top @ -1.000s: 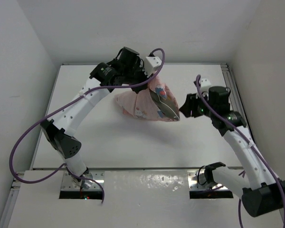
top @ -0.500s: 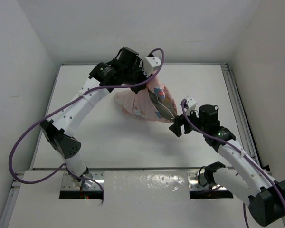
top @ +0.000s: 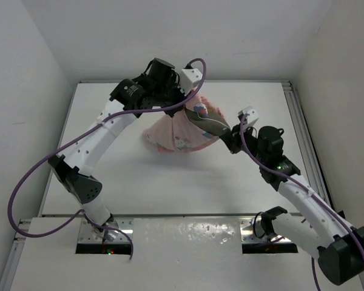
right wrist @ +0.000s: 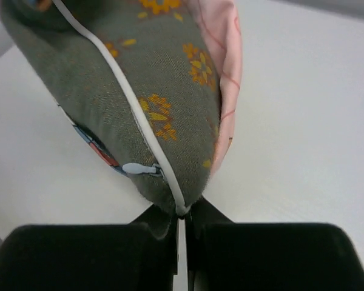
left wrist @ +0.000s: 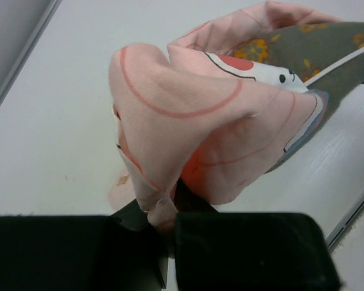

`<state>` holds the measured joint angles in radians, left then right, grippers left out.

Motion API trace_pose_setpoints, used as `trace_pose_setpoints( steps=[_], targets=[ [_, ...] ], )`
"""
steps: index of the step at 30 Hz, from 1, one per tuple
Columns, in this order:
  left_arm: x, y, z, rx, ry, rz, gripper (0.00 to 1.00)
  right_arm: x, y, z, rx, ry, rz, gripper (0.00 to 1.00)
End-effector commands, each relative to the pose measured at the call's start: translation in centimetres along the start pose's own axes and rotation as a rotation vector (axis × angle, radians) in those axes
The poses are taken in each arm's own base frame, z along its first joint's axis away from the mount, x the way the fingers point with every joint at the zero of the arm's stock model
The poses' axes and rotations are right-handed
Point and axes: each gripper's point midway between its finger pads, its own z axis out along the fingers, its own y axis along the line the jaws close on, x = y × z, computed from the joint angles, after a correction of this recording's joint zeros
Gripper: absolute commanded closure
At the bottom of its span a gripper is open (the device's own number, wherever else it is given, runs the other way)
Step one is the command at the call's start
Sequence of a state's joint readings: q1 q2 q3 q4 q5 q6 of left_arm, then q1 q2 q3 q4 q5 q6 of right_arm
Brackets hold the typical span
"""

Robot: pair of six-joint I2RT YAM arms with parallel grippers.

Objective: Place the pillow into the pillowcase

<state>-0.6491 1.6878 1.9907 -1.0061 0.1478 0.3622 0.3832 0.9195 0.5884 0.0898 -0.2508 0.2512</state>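
The pale-pink pillowcase (top: 173,130) hangs bunched above the table, and my left gripper (top: 185,107) is shut on a fold of its upper edge. In the left wrist view the pink cloth (left wrist: 188,109) is pinched between the jaws of that gripper (left wrist: 165,217). The olive-grey pillow (top: 210,121) with a white zip sticks out of the case's right side. My right gripper (top: 228,136) is shut on its outer corner. In the right wrist view the right gripper (right wrist: 182,213) nips the zipped corner of the pillow (right wrist: 109,79), with pink cloth (right wrist: 223,54) behind it.
The white table (top: 121,176) is bounded by grey walls at the back and sides, with a metal rail (top: 300,121) along its right edge. The left arm (top: 100,136) arches over the table's left half.
My right gripper has moved up to the pillow's outer corner and closed on it. The bundle has shifted slightly left. The left gripper keeps its hold.
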Motion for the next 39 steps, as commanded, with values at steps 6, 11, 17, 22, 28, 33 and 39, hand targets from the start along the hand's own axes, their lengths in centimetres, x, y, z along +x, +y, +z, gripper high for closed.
trace_pose_setpoints(
  steps=[6,11,17,22,28,33,39],
  targets=[
    [-7.4,2.6,-6.5,-0.158,-0.262,-0.063,1.00,-17.2,-1.0,-5.7,0.151,-0.403,-0.228,1.00],
    [-8.8,-1.6,-8.9,0.061,-0.337,0.021,1.00,-18.8,2.6,-6.3,-0.031,-0.343,-0.280,1.00],
    [-2.6,-4.8,-4.5,0.219,-0.185,0.028,0.99,-16.2,2.8,-4.6,-0.081,-0.297,-0.233,1.00],
    [1.0,-8.6,-2.0,0.417,-0.124,0.013,0.82,-12.0,4.8,-2.9,-0.193,-0.218,-0.129,1.00],
    [4.5,-8.9,0.1,0.422,-0.054,0.035,0.56,-6.6,7.4,-2.1,-0.294,-0.104,-0.076,1.00],
    [6.2,-8.6,1.2,0.385,-0.011,0.032,0.41,-3.9,8.1,-1.8,-0.300,-0.049,-0.059,1.00],
    [2.8,-6.9,-0.5,0.302,-0.075,-0.006,0.33,-3.9,8.2,-1.7,-0.297,-0.047,-0.075,1.00]
  ],
)
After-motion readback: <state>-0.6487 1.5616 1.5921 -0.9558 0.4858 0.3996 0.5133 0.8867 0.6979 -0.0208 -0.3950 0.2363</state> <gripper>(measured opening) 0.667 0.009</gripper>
